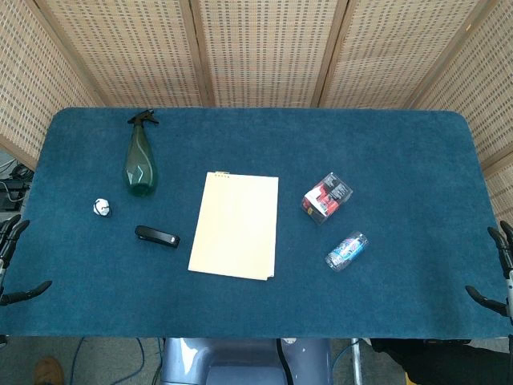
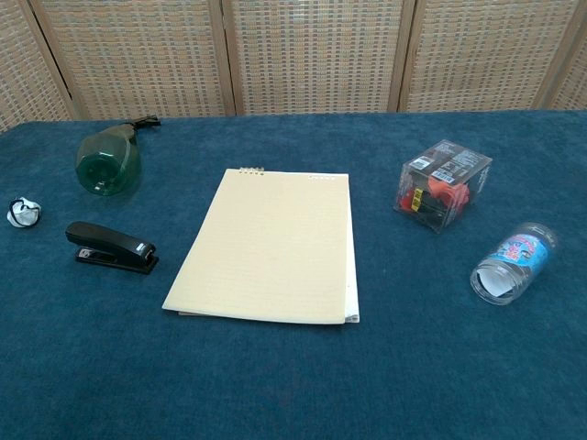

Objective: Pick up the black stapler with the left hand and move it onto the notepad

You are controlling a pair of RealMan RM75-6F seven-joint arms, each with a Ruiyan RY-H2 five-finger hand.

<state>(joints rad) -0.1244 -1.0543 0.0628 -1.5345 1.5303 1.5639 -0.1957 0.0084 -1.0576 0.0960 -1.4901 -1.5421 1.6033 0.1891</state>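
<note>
The black stapler (image 1: pixel 157 237) (image 2: pixel 112 247) lies flat on the blue cloth, just left of the cream notepad (image 1: pixel 236 225) (image 2: pixel 267 245), a short gap between them. The notepad lies in the middle of the table, its spiral edge at the far end. Only the head view shows my hands. My left hand (image 1: pixel 14 265) sits at the table's left front edge, well left of the stapler, fingers apart and holding nothing. At the right front edge my right hand (image 1: pixel 496 273) also has its fingers spread and holds nothing.
A green spray bottle (image 1: pixel 139 160) (image 2: pixel 109 159) lies behind the stapler. A small white ball (image 1: pixel 102 208) (image 2: pixel 23 213) sits to the stapler's left. Right of the notepad are a clear box with red contents (image 1: pixel 327 197) (image 2: pixel 441 185) and a clear jar on its side (image 1: pixel 347 251) (image 2: pixel 514 263).
</note>
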